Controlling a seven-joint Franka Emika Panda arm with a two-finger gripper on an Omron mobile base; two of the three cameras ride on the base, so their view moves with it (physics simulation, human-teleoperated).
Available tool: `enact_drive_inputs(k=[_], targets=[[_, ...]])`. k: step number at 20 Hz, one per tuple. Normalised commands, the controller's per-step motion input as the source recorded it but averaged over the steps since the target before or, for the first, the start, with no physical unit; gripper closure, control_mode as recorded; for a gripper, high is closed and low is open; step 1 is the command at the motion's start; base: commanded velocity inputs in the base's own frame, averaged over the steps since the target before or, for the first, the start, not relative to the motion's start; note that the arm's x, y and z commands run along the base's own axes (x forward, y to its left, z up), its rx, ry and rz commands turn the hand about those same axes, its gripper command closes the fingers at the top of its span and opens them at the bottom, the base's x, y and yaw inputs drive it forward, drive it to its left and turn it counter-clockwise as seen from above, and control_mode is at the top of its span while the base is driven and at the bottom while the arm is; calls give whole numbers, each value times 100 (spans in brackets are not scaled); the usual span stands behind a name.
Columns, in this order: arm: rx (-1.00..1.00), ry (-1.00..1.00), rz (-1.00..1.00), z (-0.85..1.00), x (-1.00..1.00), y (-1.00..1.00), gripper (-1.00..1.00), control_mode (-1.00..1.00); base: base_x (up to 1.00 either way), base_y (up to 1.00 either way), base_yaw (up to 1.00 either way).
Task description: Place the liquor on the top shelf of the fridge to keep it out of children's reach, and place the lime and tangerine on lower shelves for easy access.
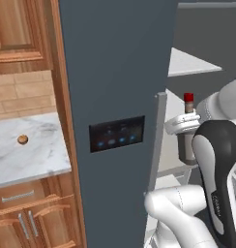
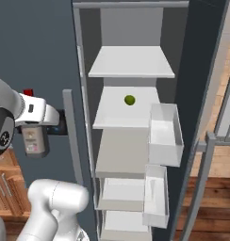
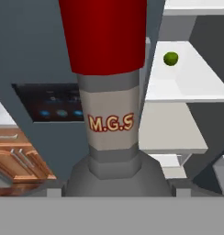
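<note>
Holding one liquor (image 3: pixel 109 92) in tool (image 1: pixel 184 124) | one lime (image 2: pixel 129 100) on second shelf (image 2: pixel 112 120) | one tangerine (image 1: pixel 22 139) on counter (image 1: pixel 37 155)

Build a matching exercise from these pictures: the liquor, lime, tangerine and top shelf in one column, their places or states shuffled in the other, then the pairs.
Things:
1. liquor
2. lime
3. tangerine
4. top shelf

Places or states:
A. on the marble counter, left of the fridge
B. bare
C. held in the gripper, outside the fridge
D. on the second shelf down

Pairs: 1-C, 2-D, 3-A, 4-B
</note>
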Motion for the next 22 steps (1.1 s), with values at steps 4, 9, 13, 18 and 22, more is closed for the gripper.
enact_drive_inputs(k=[4,9,13,18,22], targets=[[0,0,0,0,0,0,100,100,2,-49,0],[0,0,0,0,0,0,100,100,3,-29,0],[0,0,0,0,0,0,100,100,4,-24,0],[0,0,0,0,0,0,100,100,3,-32,0],[0,0,0,0,0,0,100,100,4,-41,0]])
